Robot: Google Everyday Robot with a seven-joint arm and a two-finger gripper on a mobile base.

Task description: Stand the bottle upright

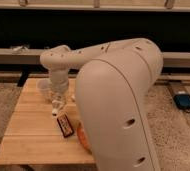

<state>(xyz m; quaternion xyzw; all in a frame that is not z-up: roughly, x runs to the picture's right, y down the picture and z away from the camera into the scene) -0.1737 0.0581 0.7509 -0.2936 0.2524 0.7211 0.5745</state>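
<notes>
One wooden table (28, 140) carries everything that matters here. Furthest left on it, toward the far edge, stands a white cup (43, 88). Just right of the cup the gripper (57, 101) points straight down over the boards. Whether it is spread or pressed together cannot be told from this view.

A slim white shape at its lower end looks like the bottle (54, 110). It sits close to vertical with a slight lean. I cannot say whether it is pinched or merely beside the gripper, nor how high its low tip is over the wood or whether it touches the table.

Nearer and a little right lies a dark snack bar (65, 125), flat and slanted. Right of that an orange object (82, 137) is half hidden behind the bulky white arm (118, 100). Far right, on the floor, is a blue device (184, 101).

The bottle is probably light, stiff plastic with a smooth, slippery skin and a narrow base, so it will tip at a small nudge. My judgement is that the best hold is across the body just above the middle, below the cap. The squeeze should be gentle so it neither dents nor squirts out, and the base should be set flat before letting go.
</notes>
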